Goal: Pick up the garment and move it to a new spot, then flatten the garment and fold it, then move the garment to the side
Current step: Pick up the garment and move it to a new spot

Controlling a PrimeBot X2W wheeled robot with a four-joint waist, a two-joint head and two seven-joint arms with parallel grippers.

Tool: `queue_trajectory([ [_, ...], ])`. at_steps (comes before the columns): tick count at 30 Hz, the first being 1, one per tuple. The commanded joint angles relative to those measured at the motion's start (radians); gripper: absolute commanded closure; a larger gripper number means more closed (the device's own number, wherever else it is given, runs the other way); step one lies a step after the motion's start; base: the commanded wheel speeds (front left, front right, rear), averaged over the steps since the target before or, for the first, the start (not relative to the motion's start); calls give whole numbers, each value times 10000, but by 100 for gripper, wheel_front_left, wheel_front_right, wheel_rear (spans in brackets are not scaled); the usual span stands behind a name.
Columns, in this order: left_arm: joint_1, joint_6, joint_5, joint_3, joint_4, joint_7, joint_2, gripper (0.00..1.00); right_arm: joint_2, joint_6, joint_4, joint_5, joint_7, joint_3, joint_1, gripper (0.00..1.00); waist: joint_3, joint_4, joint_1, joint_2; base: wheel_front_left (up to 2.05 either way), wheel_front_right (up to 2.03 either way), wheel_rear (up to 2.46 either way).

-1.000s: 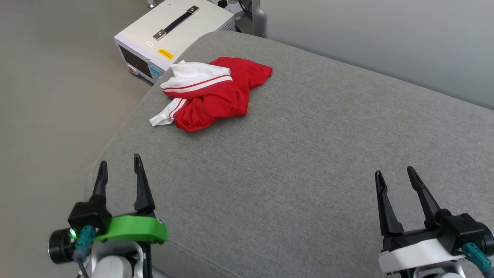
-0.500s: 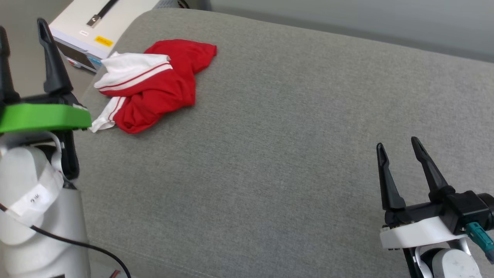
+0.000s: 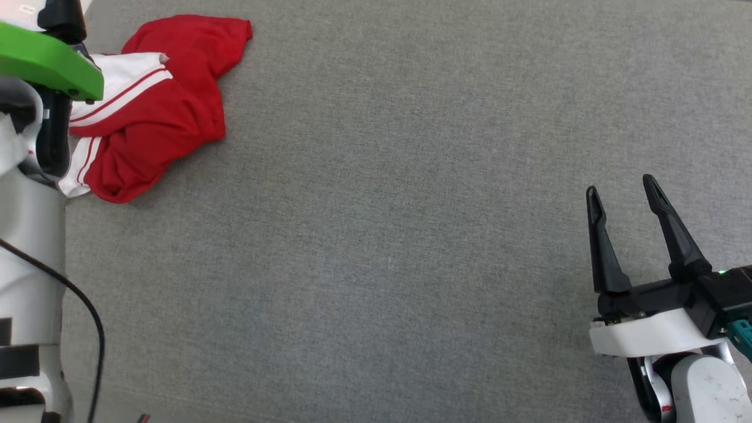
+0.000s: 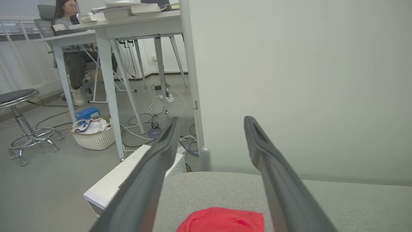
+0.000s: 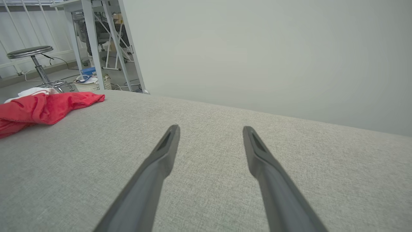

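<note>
Though near cushion point(image 3: 411, 247) edge, garment point(image 3: 164, 117); room rightward.

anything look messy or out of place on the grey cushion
Only the garment: it lies crumpled in a heap toward the left end of the grey cushion, with a white sleeve bunched over the red body instead of lying flat. Nothing else stands out.
</note>
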Motion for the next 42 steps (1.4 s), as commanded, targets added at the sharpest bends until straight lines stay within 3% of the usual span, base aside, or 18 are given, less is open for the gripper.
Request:
queue_trajectory([
  [1, -334, -28, -475, -418, 354, 619, 246, 0, -65, -6, -80, -64, -88, 1, -242, 0, 315, -197, -1, 0, 0, 0, 0],
  [3, -665, -28, -1291, -991, 737, 1441, 575, 0, -72, -6, -124, -83, -88, 18, -329, 0, 416, -221, -1, 0, 0, 0, 0],
  [8, -1154, -29, -3109, -2256, 1679, 4617, 1254, 0, -108, -6, -204, -83, -88, 124, -525, 0, 602, -320, -1, 0, 0, 0, 0],
  [14, -1360, -30, -4085, -3532, 2025, 7442, 1866, 0, -140, -6, -293, -119, -88, 220, -650, 0, 817, -488, -1, 0, 0, 0, 0],
  [20, -1369, -30, -3991, -4545, 2507, 8478, 2093, 0, -101, -6, -380, -140, -88, 368, -847, 0, 1133, -712, -1, 0, 0, 0, 0],
  [30, -1192, -30, -4228, -5916, 3297, 8974, 1453, 0, -94, -6, -307, -121, -88, 409, -1020, 0, 1490, -715, -1, 0, 0, 0, 0],
  [31, -1201, -30, -4193, -6069, 3344, 8965, 1497, 33, -86, -6, -292, -114, -88, 417, -1035, 0, 1486, -717, -1, 0, 0, 0, 0],
  [32, -1218, -30, -4194, -6169, 3359, 8934, 1531, 73, -81, -6, -275, -109, -88, 412, -1038, 0, 1465, -709, -1, 0, 0, 0, 0],
  [33, -1236, -30, -4224, -6245, 3367, 8890, 1565, 100, -71, -6, -252, -97, -88, 390, -1029, 0, 1420, -692, -1, 0, 0, 0, 0],
  [42, -1710, -30, -4268, -7008, 2618, 7169, 2226, 100, 79, -6, -125, 66, -88, 85, -507, 0, 314, -295, -1, 0, 0, 0, 0],
])
